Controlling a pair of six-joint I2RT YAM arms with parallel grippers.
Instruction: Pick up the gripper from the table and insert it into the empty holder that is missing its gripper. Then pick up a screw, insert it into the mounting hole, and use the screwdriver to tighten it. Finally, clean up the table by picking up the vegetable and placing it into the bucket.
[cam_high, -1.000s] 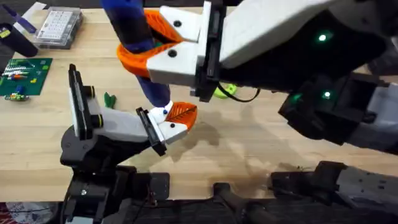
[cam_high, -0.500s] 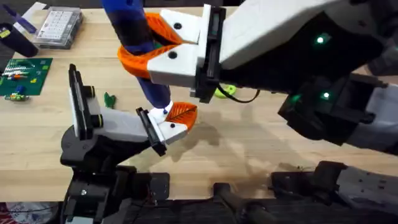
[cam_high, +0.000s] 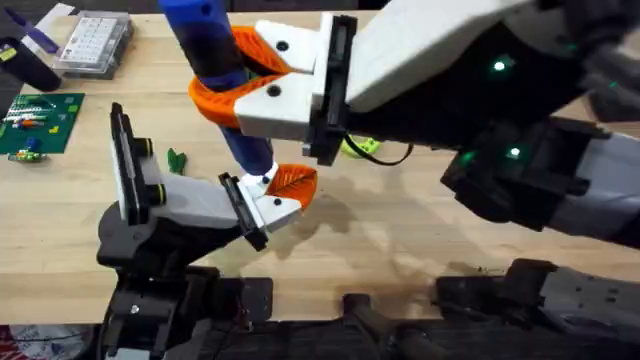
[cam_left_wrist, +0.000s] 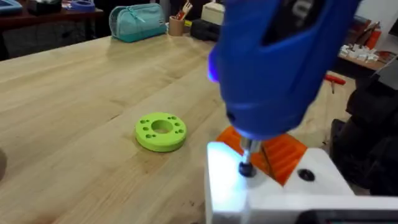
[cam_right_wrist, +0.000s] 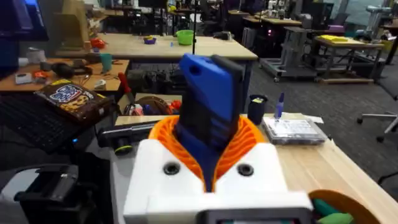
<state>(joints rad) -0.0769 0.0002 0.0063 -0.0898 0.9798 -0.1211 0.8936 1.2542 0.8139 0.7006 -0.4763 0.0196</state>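
The blue screwdriver (cam_left_wrist: 273, 62) stands upright and close, and its thin metal bit (cam_left_wrist: 247, 158) points down onto a white part (cam_left_wrist: 280, 196) with an orange ribbed pad (cam_left_wrist: 283, 155) beside it. A lime-green ring (cam_left_wrist: 160, 131) with a central hole lies flat on the wooden tabletop (cam_left_wrist: 81, 93), apart from the screwdriver. Near the far edge of the tabletop there is a teal pouch (cam_left_wrist: 137, 22).

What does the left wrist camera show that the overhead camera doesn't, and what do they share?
Left wrist alone: the screwdriver's metal bit close up, tip on a white part, and the lime-green ring's full face with its central hole. Overhead alone: the vegetable, the clear parts box, a green circuit board and the right pincer shut on the screwdriver. Both: the blue screwdriver, the wooden table and orange ribbed pads.
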